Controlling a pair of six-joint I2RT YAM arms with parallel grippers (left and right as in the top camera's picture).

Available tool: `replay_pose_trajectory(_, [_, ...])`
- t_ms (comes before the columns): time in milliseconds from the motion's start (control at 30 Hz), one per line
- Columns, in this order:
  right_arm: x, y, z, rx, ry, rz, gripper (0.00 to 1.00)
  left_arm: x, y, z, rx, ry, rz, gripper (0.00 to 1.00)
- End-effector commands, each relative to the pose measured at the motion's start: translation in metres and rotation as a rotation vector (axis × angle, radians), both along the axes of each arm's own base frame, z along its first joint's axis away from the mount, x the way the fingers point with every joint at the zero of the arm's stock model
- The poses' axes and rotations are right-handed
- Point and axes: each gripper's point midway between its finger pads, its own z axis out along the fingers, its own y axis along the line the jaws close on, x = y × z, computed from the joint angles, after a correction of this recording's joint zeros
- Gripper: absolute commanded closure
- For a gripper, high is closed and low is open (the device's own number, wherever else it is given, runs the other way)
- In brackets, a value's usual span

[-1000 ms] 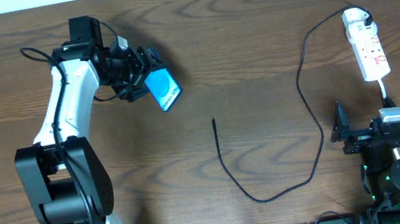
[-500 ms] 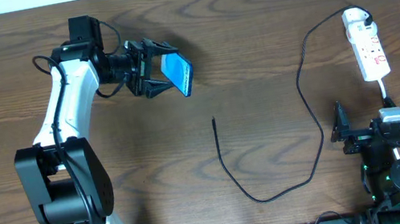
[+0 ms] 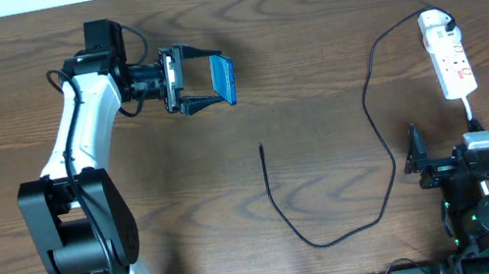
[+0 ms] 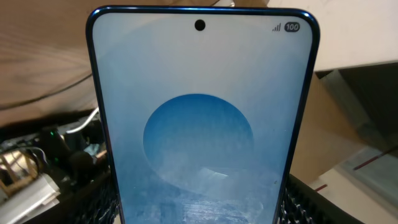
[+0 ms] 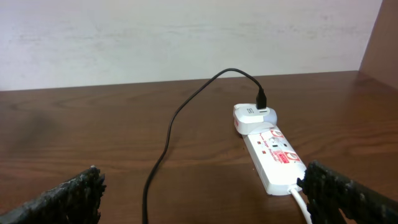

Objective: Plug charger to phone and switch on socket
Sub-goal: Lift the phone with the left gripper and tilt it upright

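My left gripper [image 3: 206,84] is shut on the phone [image 3: 223,79] and holds it on edge above the back left of the table. In the left wrist view the phone [image 4: 202,124] fills the frame, with a blue circle on its screen. The charger, a thin black cable [image 3: 377,125], runs from its loose plug tip [image 3: 261,148] at mid-table to a white adapter [image 3: 434,22] on the socket [image 3: 452,64], a white power strip at the back right. My right gripper [image 3: 448,161] is open and empty, over the right side of the table, just in front of the socket [image 5: 273,158].
The strip's white cord [image 3: 471,109] runs toward the right arm's base. A pale wall [image 5: 186,37] stands behind the table's back edge. The black cable lies on the wood between the two arms.
My left gripper has swung the phone to the right and turned it from tilted to on edge. The right arm, the cable and the power strip have not moved.
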Motion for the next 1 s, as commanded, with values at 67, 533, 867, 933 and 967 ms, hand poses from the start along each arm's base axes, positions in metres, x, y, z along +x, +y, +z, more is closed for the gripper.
replay_pose_trajectory(67, [-0.0003, -0.0005, -0.0003, -0.015, 0.0, -0.003, 0.01, -0.005, -0.0006, 0.0287, -0.07, 0.048, 0.011, 0.92])
replay_pose_trajectory(533, [-0.0003, -0.0005, -0.0003, -0.015, 0.0, -0.003, 0.01, -0.005, -0.0006, 0.0287, -0.073, 0.079, 0.019, 0.93])
replay_pose_trajectory(867, [-0.0003, -0.0005, -0.0003, -0.015, 0.0, -0.003, 0.01, -0.005, -0.0006, 0.0288, -0.072, 0.078, 0.019, 0.93])
replay_pose_trajectory(933, [-0.0003, -0.0005, -0.0003, -0.015, 0.0, -0.003, 0.01, -0.005, -0.0006, 0.0288, -0.072, 0.074, 0.018, 0.93])
replay_pose_trajectory(967, [-0.0003, -0.0005, -0.0003, -0.015, 0.0, -0.003, 0.01, -0.005, -0.0006, 0.0288, -0.072, 0.068, 0.017, 0.93])
